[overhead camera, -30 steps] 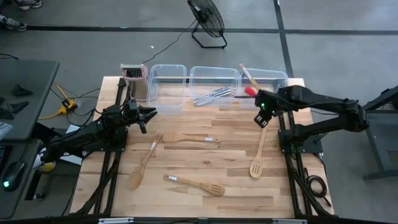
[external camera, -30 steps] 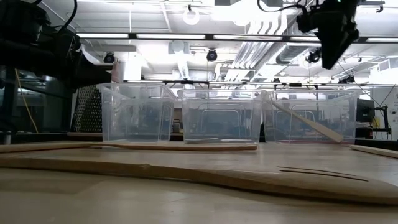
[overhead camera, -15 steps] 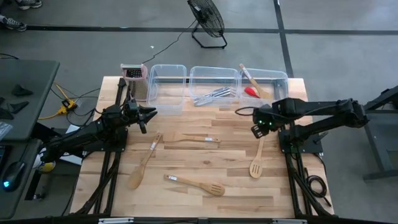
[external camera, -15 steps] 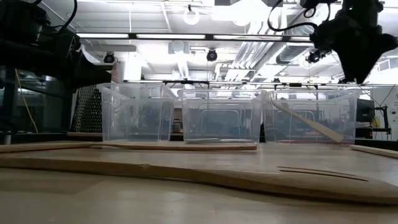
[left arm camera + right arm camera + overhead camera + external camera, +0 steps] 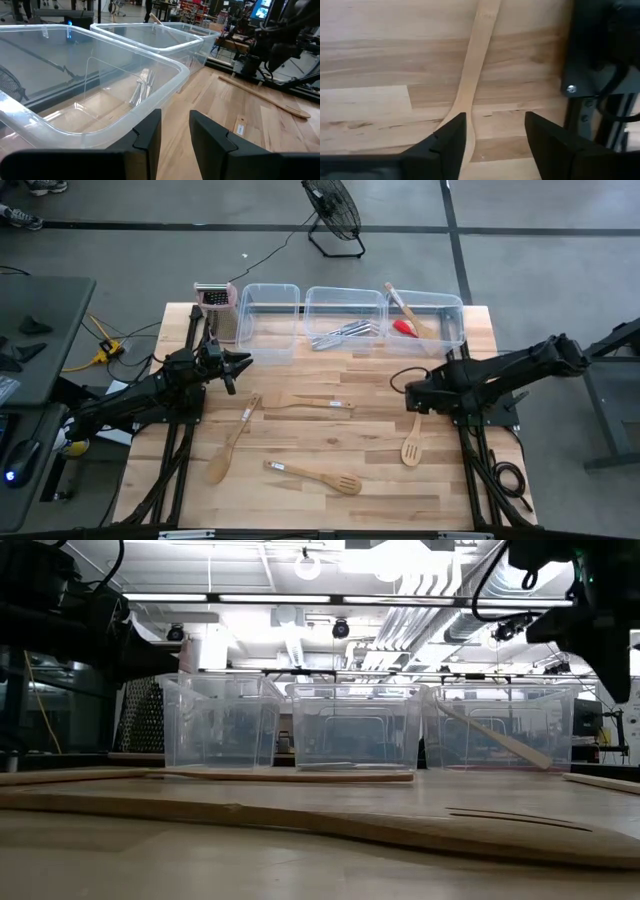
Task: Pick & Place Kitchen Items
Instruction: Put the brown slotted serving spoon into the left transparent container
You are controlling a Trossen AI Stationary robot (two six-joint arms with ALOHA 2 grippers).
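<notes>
Wooden slotted spoon (image 5: 470,80) lies directly beneath the right pincer (image 5: 495,137), whose fingers stand wide apart.

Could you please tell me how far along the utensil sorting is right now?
Done: metal cutlery in the middle tub, red spatula in the right tub. In hand: open right gripper above a slotted wooden spoon. Left: three other wooden utensils on the table.

Cut off: slotted spoon (image 5: 470,75), bowl and handle end beyond right wrist frame | Hidden: right gripper (image 5: 600,630), fingertips lost in low view's edge | Blurred: foreground utensil (image 5: 330,820), type unclear | Small: cutlery (image 5: 340,333), pieces indistinguishable
</notes>
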